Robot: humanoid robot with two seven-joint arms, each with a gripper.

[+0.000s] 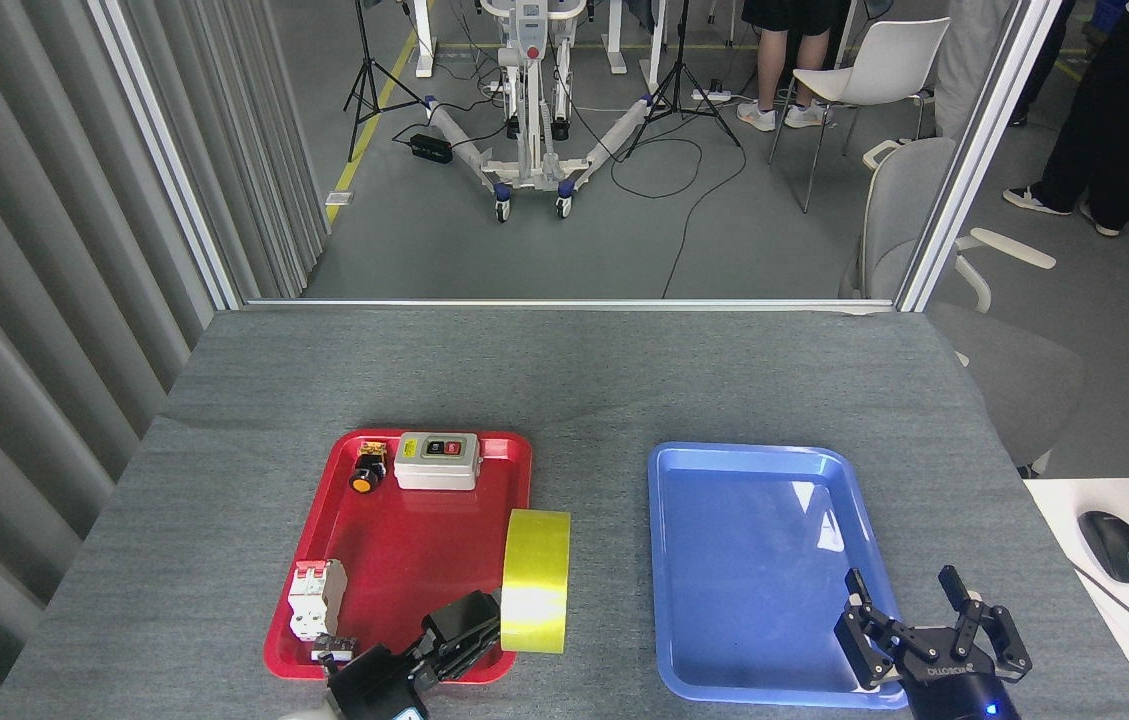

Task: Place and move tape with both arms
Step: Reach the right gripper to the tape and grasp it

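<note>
The left pincer (484, 622) seemed to grip the tape (535, 580), held up over the red tray's right edge, ready to pass over. Beside the blue tray (754, 560), the right pincer (929, 625) waited wide open, empty.

You're in a robotics lab: a grey worktop (564, 380) framed by aluminium posts (964, 160), tripods (369, 75) and a wheeled rig (529, 110) at twelve o'clock, cables (684, 200) trailing over the floor, office chairs (874, 70) at one.
</note>
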